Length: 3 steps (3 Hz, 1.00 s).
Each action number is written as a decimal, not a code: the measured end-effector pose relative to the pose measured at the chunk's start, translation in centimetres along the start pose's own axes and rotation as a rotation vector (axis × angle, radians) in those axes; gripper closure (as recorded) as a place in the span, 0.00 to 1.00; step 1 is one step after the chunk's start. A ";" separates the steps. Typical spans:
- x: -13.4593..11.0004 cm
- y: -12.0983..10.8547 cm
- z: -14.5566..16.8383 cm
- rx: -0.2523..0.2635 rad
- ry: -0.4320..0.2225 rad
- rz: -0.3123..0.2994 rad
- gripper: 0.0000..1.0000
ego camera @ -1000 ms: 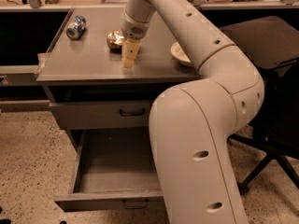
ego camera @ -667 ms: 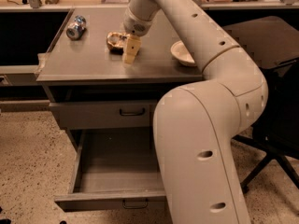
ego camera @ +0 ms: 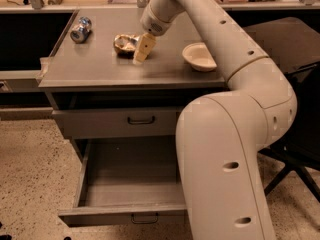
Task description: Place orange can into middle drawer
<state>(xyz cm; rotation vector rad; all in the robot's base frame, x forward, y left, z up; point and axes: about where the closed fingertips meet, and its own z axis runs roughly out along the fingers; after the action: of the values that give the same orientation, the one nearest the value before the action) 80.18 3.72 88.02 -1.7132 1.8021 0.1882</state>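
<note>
The crushed gold-orange can (ego camera: 124, 43) lies on top of the grey cabinet (ego camera: 100, 71), near the middle of its top. My gripper (ego camera: 142, 50) hangs over the cabinet top right beside the can, on its right side, fingers pointing down. The middle drawer (ego camera: 127, 186) is pulled out and nothing shows inside it. The drawer above it (ego camera: 117, 121) is closed.
A bluish-silver can (ego camera: 80, 29) lies at the back left of the cabinet top. A shallow cream bowl (ego camera: 199, 56) sits at the right. My large white arm (ego camera: 230, 149) covers the cabinet's right side. A black chair (ego camera: 295, 84) stands to the right.
My gripper has moved a little further back and to the right over the cabinet top, still beside the orange can. The can and drawer have not moved.
</note>
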 end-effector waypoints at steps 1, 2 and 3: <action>1.0 -0.7 2.0 -0.022 -0.047 0.106 0.06; 1.4 -1.1 3.0 -0.032 -0.069 0.146 0.15; 0.7 -1.3 3.7 -0.044 -0.138 0.155 0.37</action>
<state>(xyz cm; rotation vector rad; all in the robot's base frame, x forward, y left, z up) 82.71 4.86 85.14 -1.5500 1.8401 0.4043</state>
